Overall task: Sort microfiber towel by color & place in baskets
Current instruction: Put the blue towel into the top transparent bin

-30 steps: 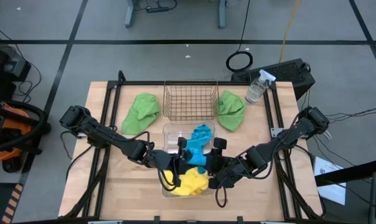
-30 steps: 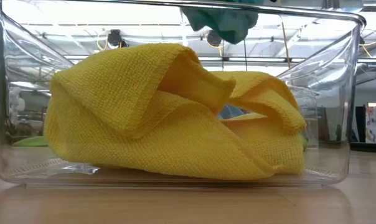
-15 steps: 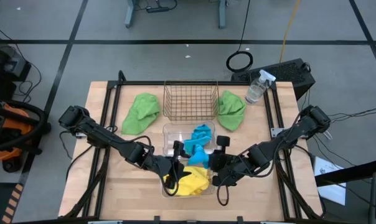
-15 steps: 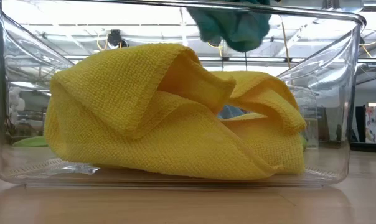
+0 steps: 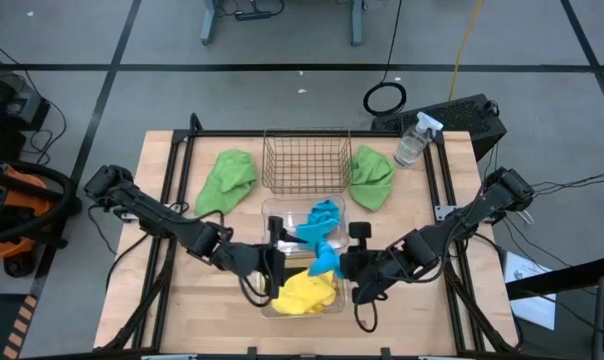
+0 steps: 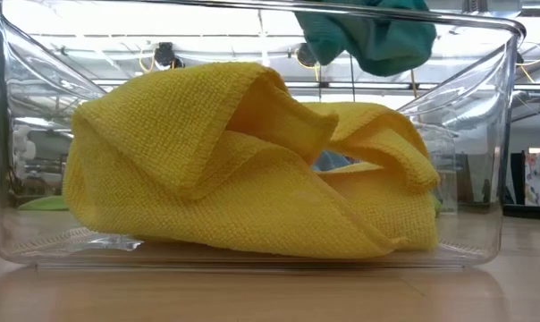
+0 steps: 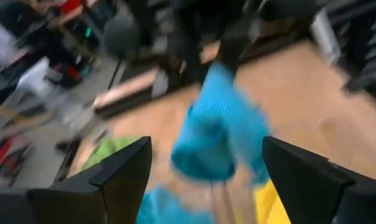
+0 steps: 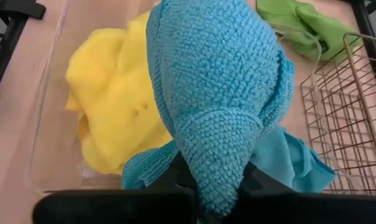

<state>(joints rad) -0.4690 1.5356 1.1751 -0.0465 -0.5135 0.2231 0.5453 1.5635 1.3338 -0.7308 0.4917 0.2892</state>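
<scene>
Table (image 5: 162, 290): two green towels (image 5: 226, 180), three baskets (image 5: 304, 160).

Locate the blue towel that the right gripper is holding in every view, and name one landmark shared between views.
High: blue towel, centre, above the yellow towels.
Low: top edge, right of centre.
Left wrist: centre, blurred.
Right wrist: fills the middle, in the right gripper.
Shared landmark: yellow towels.

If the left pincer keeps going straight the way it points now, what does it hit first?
Most likely the blue towel hanging from the right pincer. It fills the gap ahead of the open left pincer, with the right arm just behind it. The wrist view is blurred, so depth is uncertain.
</scene>
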